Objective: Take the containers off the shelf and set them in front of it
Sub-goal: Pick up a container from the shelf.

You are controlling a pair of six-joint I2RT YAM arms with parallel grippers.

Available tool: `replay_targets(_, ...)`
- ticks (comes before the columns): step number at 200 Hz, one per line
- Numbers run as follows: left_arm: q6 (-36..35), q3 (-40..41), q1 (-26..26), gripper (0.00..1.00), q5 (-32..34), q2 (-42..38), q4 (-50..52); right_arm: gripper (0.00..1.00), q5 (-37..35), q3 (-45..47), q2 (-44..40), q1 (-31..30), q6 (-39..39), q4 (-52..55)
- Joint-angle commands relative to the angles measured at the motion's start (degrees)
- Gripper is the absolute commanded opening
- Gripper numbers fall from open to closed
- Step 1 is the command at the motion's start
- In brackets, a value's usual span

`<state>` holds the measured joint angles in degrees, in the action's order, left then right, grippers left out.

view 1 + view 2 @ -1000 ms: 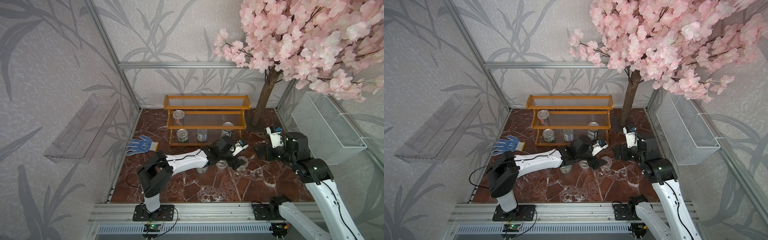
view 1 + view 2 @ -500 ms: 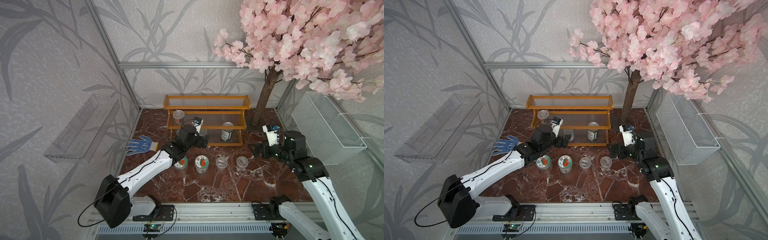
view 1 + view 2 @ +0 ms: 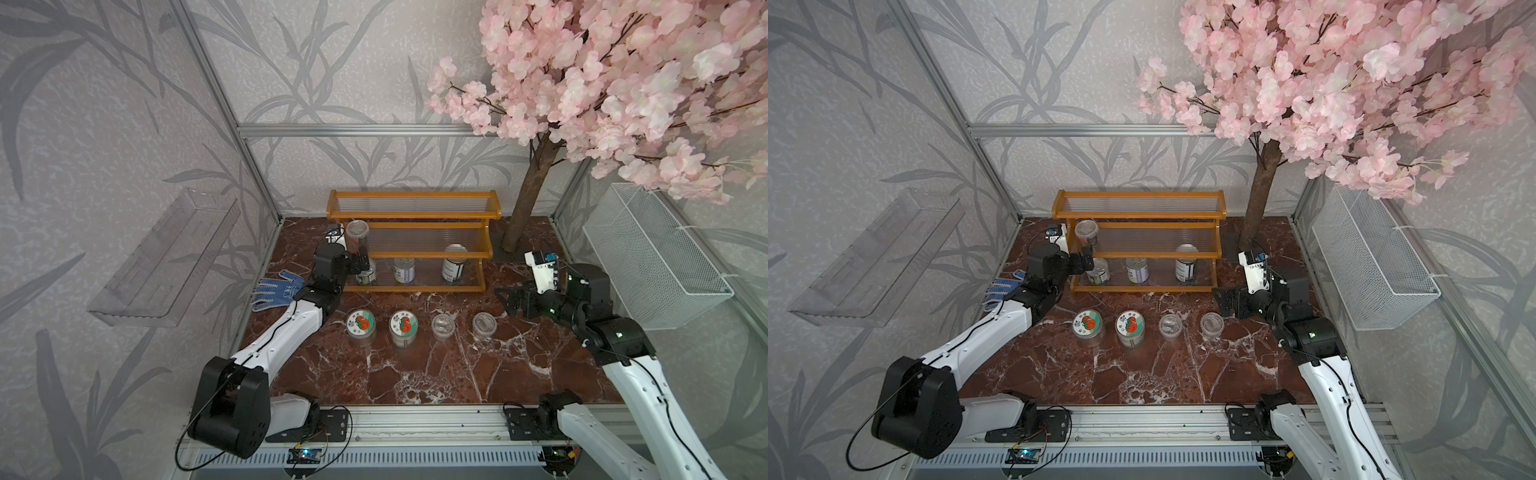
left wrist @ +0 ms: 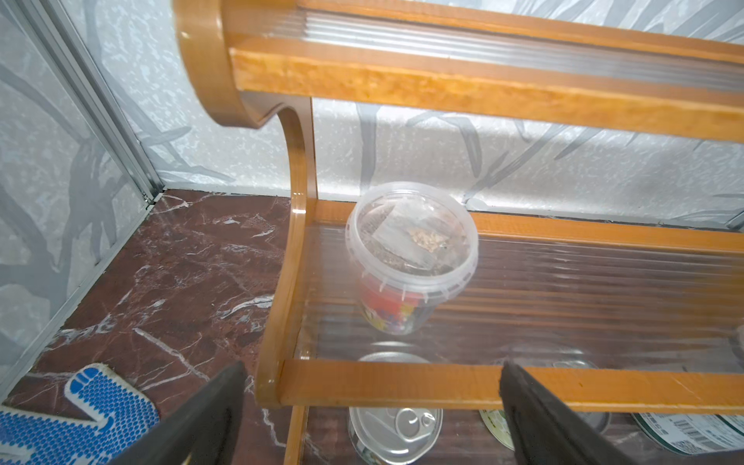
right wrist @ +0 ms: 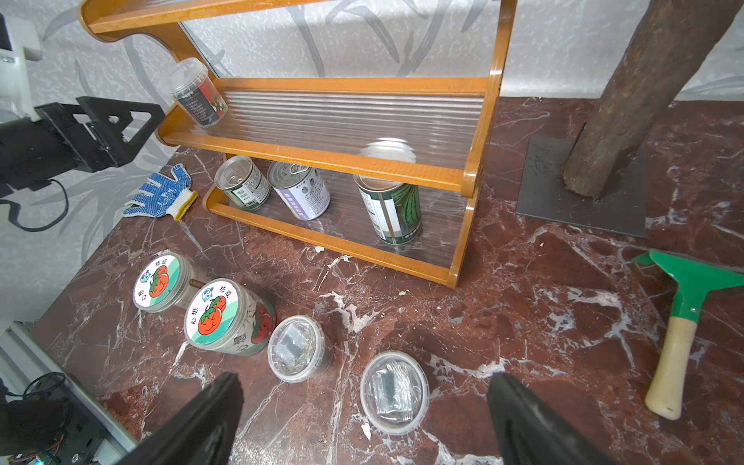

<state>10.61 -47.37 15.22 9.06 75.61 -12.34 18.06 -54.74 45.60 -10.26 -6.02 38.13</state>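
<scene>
Orange wooden shelf (image 3: 415,215): three cans (image 3: 404,270) on the bottom tier, one lidded cup (image 3: 357,235) at the middle tier's left end. Out front on the red marble top (image 3: 374,374), one row: two tomato-lid jars (image 3: 360,325), two cups (image 3: 443,325). Grey leaf-print walls (image 3: 332,83), pink blossom tree (image 3: 528,199). Left gripper (image 3: 360,262) spread wide, empty, has swung from the row to the shelf's left end. Right gripper (image 3: 509,302) agape, empty, near the row's right end.

Left arm (image 3: 291,328) and right arm (image 3: 648,395): white shells, black joint housings. Thin black cable (image 3: 177,451) along each. Fingers (image 4: 201,418) black, wedge-shaped. White camera block (image 3: 540,274) behind the fingers.
</scene>
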Motion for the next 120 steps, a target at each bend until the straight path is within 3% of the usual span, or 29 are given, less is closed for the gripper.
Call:
replay_targets(1, -1.94, -3.34, -1.45, 1.0, -2.15, 3.5, -4.62, 0.99, -0.55, 0.67, -0.78, 0.15, -0.04, -1.83)
replay_targets(120, -3.85, -11.75, -2.72, 1.0, -7.39, 13.59, -5.59, 0.99, -1.16, 0.34, 1.42, 0.2, 0.62, -4.2)
